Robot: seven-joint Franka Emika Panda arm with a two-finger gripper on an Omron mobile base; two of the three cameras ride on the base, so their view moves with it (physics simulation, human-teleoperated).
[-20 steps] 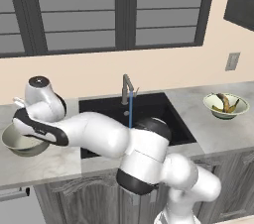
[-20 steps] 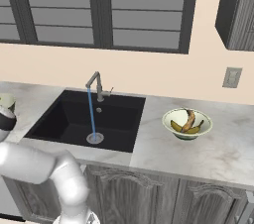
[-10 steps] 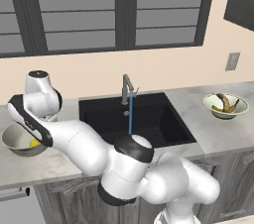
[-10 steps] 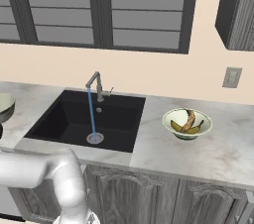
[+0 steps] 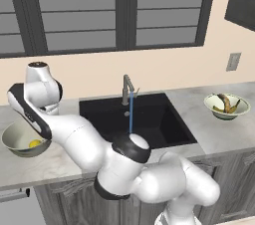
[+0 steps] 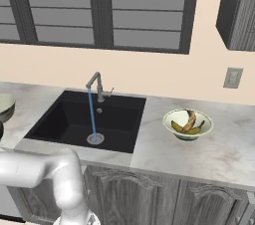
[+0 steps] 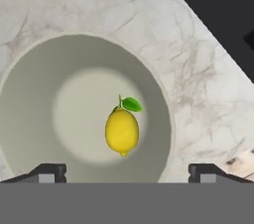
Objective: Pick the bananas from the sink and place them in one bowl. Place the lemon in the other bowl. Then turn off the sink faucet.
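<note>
The lemon [image 7: 121, 131] lies loose in the cream inside of the grey-beige bowl [image 7: 30, 119], with my gripper [image 7: 127, 172] open straight above it and its fingertips [image 7: 49, 171] wide apart. In the left base view the lemon [image 5: 34, 143] shows in that bowl [image 5: 15, 139] at the counter's left, under my raised hand. Both bananas [image 6: 188, 122] rest in the pale green-rimmed bowl [image 6: 172, 117] right of the sink [image 6: 64, 119]. From the faucet [image 6: 97, 83] a blue water stream [image 6: 91, 114] runs down to the drain [image 6: 94, 139].
My arm sweeps across the front of the counter [image 5: 219, 137] from lower right to far left, passing before the sink [image 5: 149, 119]. A wall outlet [image 6: 232, 77] and a dark upper cabinet [image 6: 239, 10] are at the right. Windows run behind the faucet [image 5: 127, 87].
My hand has risen out of the grey-beige bowl, leaving the lemon lying inside it. The water keeps running.
</note>
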